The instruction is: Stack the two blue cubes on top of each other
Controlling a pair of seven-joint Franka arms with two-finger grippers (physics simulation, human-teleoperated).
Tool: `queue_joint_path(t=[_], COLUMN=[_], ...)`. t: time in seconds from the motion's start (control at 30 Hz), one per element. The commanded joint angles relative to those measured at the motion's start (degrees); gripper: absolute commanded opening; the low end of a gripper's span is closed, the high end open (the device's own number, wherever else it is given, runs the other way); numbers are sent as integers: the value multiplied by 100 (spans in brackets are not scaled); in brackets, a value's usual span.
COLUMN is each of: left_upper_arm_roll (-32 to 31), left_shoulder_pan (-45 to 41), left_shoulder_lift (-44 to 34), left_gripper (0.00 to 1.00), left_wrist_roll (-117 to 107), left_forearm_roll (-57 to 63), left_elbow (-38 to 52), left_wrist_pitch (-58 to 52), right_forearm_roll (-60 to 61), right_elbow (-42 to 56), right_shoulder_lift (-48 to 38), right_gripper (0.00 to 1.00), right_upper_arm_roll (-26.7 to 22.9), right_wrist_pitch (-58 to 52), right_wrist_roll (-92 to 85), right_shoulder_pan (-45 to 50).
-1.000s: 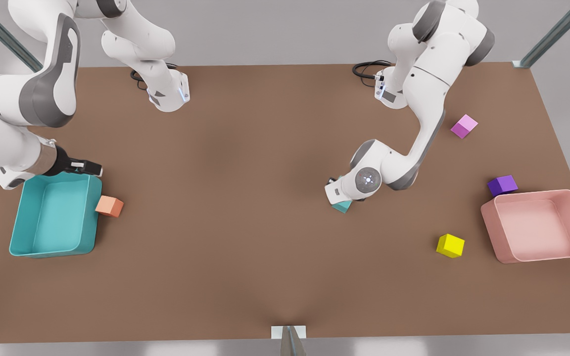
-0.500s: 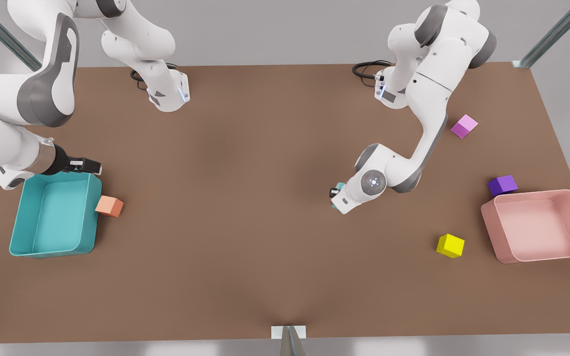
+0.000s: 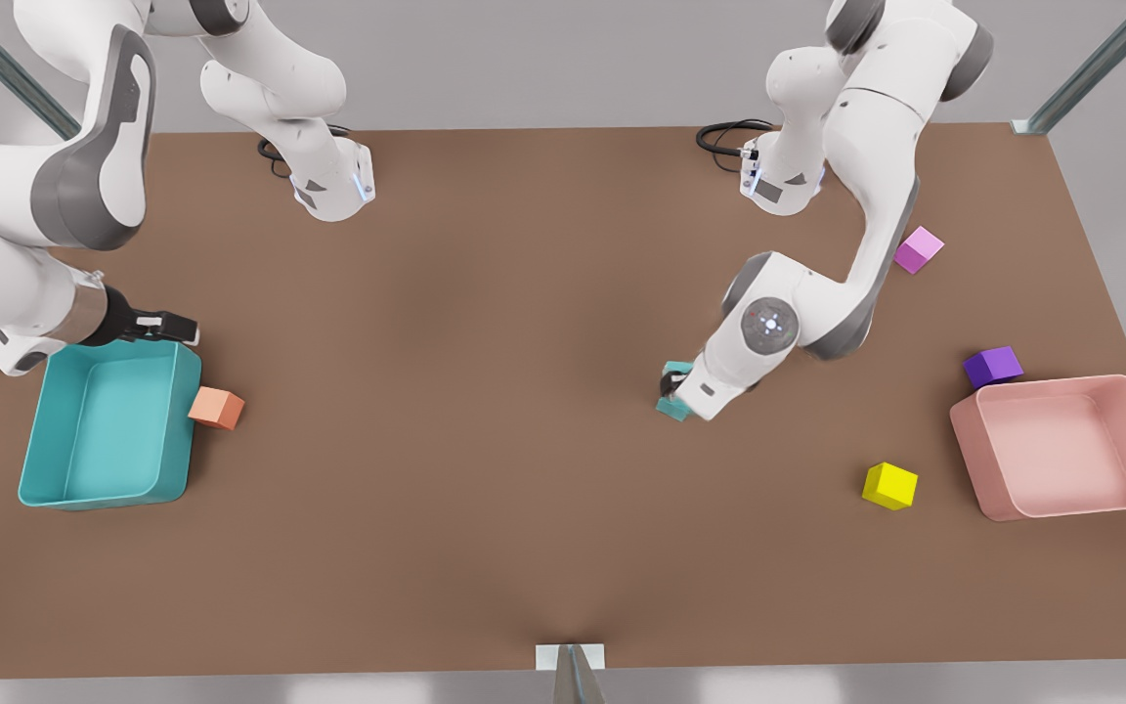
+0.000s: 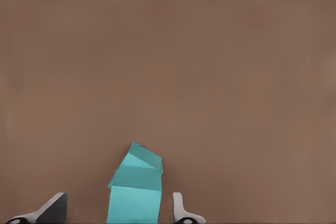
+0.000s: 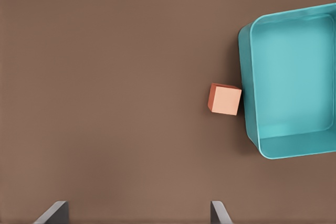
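Near the counter's (image 3: 485, 508) middle, 2 blue cubes (image 4: 135, 192) sit stacked, seemingly twisted against each other. The left claw (image 4: 118, 211) is spread around the upper one (fingers (image 4: 178, 208) apart from it). Farther off, over the teal bin (image 3: 104, 489), the right claw (image 3: 177, 330) hangs spread.

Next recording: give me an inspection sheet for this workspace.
Surface: brown table.
Job's things: upper blue cube sits on lower blue cube, corners askew.
Clutter: orange cube against teal bin; pink bin, purple cube, yellow cube, pink cube.
Grippers: left pincer open around the stack; right pincer open, waiting by the teal bin.
Cables: black cables at both arms' bases.
Surroundings: metal struts.
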Motion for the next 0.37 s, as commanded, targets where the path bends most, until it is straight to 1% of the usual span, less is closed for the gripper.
queue_joint_path(t=[0.0, 0.03, 0.07, 0.1, 0.13, 0.17, 0.2, 0.33], left_upper_arm_roll=[-19, -10, -71, 182, 973, 1642, 1669, 1687], left_shoulder_pan=[172, 436, 875, 1131, 640, -29, -47, -38], left_shoulder_lift=[-67, -67, -85, -602, -981, -1008, -999, -955], left_gripper=[100, 100, 100, 100, 100, 100, 100, 100], left_wrist_roll=[245, 1019, 1766, 3048, 3384, 3393, 3244, 3147], left_forearm_roll=[46, 55, 72, 256, 240, 55, -77, -271], left_elbow=[1080, 1573, 1819, 1330, 800, 870, 1248, 1389], left_wrist_pitch=[-3077, -3764, -4177, -4214, -3826, -3905, -4248, -4424], right_forearm_roll=[45, 45, 115, 107, 98, 116, 116, 107], right_elbow=[7, 15, 7, 7, 15, 42, 86, 340], right_shoulder_lift=[-3, -11, -3, 15, 24, 33, 41, 287], right_gripper=[100, 100, 100, 100, 100, 100, 100, 100], right_upper_arm_roll=[-3, -3, -3, -3, -3, -3, -3, 23], right_wrist_pitch=[1, 1, -8, -8, 1, 10, 45, 19], right_wrist_roll=[-60, -51, -60, -78, -78, -78, -78, -87], right_shoulder_pan=[-62, -71, -98, -115, -168, -203, -212, -194])
